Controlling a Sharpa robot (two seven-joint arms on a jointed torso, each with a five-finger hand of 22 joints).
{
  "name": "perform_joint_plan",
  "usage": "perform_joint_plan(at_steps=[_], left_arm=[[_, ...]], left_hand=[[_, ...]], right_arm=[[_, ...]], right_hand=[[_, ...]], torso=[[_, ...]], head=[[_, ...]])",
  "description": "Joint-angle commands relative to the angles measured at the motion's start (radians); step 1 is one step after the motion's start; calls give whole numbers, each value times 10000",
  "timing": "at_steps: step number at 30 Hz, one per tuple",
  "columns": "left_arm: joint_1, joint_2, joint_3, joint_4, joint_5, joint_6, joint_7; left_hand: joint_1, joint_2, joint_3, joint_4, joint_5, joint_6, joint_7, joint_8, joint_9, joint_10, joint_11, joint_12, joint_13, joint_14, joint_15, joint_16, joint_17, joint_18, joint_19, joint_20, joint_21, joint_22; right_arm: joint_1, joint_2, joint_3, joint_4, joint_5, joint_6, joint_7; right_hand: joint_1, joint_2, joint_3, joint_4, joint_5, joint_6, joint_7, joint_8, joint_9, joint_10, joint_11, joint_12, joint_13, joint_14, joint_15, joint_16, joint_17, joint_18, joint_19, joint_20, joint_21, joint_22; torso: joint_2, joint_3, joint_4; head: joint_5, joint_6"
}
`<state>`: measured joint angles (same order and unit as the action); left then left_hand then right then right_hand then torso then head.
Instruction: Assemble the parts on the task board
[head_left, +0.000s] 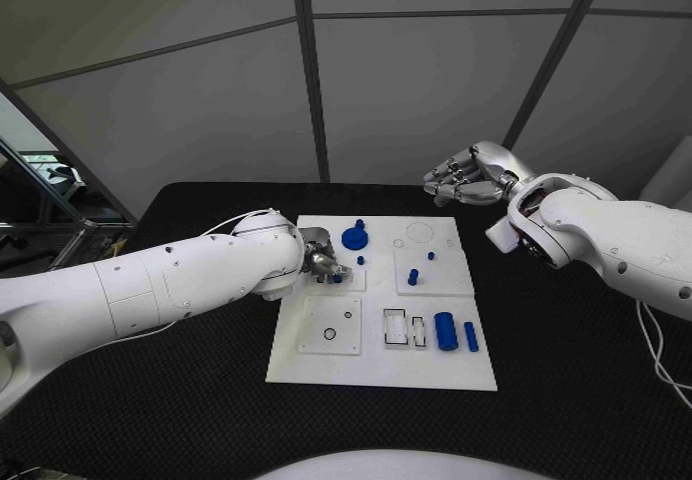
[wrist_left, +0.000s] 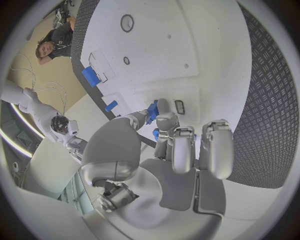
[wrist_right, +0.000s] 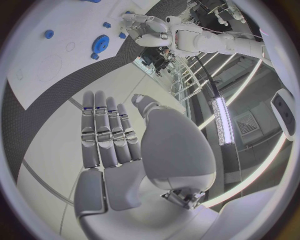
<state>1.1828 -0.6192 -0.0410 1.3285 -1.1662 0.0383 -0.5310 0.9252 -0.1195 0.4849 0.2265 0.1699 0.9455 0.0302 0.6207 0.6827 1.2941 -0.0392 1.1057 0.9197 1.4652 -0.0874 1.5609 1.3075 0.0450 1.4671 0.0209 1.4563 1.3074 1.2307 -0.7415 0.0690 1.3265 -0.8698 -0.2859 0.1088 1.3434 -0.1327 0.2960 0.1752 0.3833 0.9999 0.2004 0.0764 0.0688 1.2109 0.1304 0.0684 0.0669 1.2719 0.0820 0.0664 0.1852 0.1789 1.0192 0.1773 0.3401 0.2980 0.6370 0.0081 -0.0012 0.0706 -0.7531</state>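
On the white task board (head_left: 378, 372), a small blue part (wrist_left: 152, 111) is being pinched by the left hand (head_left: 323, 262); the right hand (head_left: 464, 175) is being held empty, fingers extended; loose blue cylinders (head_left: 446, 331) are still waiting.

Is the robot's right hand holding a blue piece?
No, the right hand holds nothing; its fingers are stretched out straight, away from the task board.

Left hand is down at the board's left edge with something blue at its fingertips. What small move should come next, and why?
Probably a short lowering of the left hand to seat the small blue part pinched in its fingers into the board just under it. The wrist view shows the part close above the white surface. The right hand is off the board beyond its far edge, fingers extended, holding nothing, so nothing blocks the move.
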Motion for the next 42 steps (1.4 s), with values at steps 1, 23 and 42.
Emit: perform_joint_plan(at_steps=[1, 23, 42], left_arm=[[-20, 19, -24, -32, -38, 264, -136], [-4, -31, 104, -51, -74, 93, -120], [10, -380, 956, 248, -58, 4, -101]], left_hand=[[-103, 11, -80, 10, -18, 70, -5, -9, -8, 89, 3, 35, 8, 1034, -83, 52, 2554, -116, 516, -69, 66, 1201], [-178, -188, -621, 171, -28, 48, -2, -20, -21, 12, 5, -50, -141, 1018, -83, 17, 2496, -99, 485, -74, 5, 1142], [186, -118, -2671, 602, -6, -109, 24, 13, -9, -228, 32, -212, -509, 988, -70, -46, 2392, -73, 441, -76, -114, 1066]], right_arm=[[19, -11, 5, 17, 38, -27, -1], [18, -9, 5, 6, -49, -158, -5], [15, 68, 4, -102, -75, -400, 6]], right_hand=[[15, -8, -43, -32, 53, -64, 5, -38, 2, -40, 6, -37, -1, -57, -16, -40, -13, 25, 13, 89, -53, -10], [51, -28, -51, -67, 41, -80, 13, -40, 2, -59, 14, -37, -2, -73, -12, -38, -23, 25, 21, 92, -81, -31], [36, -71, -96, -79, 84, -121, 39, -49, -1, -111, 42, -42, -5, -139, 18, -47, -50, 16, 14, 111, -146, -74]], torso=[[-5, 6, -5], [1, -10, 7], [-5, 1, 4]], head=[[-15, -4], [-15, -19], [-13, -22]])
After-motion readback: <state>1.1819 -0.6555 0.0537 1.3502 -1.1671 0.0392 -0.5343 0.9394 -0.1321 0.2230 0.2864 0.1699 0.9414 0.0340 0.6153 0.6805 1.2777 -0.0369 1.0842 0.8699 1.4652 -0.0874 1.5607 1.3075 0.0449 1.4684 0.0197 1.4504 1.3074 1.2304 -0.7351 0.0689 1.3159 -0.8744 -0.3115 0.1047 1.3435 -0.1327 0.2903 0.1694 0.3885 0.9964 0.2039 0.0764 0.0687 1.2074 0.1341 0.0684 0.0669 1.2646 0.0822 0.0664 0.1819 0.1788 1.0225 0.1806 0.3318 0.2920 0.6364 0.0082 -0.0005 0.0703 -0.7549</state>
